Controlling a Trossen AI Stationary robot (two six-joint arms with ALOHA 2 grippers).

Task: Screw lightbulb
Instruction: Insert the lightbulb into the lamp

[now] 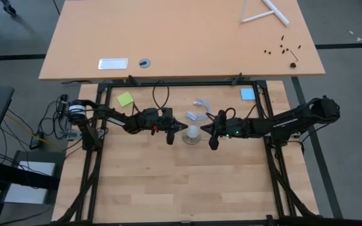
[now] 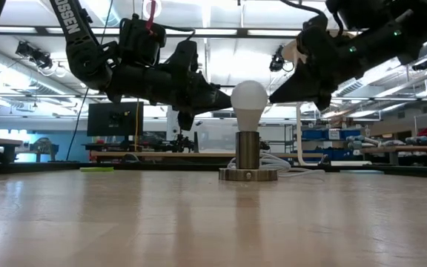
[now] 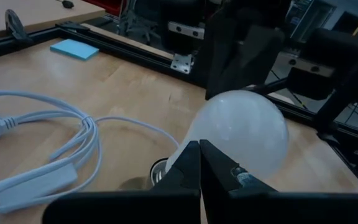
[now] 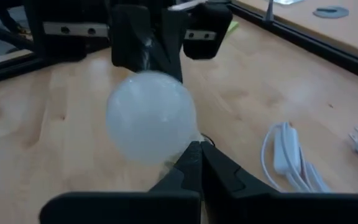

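On the table, the lightbulb stands upright in its socket.

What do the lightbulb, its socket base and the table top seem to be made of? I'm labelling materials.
Lightbulb: frosted white globe, matte with a soft glow; glass or plastic, cannot tell which.
Socket base: brushed metal by its grey sheen and reflections.
Table top: light wood with visible plank seams and grain, smooth, slightly glossy in the low view.

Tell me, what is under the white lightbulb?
The lightbulb stands upright in a metal socket with a round base on the wooden table. Its screw end is hidden inside the socket. A white cord lies beside it.
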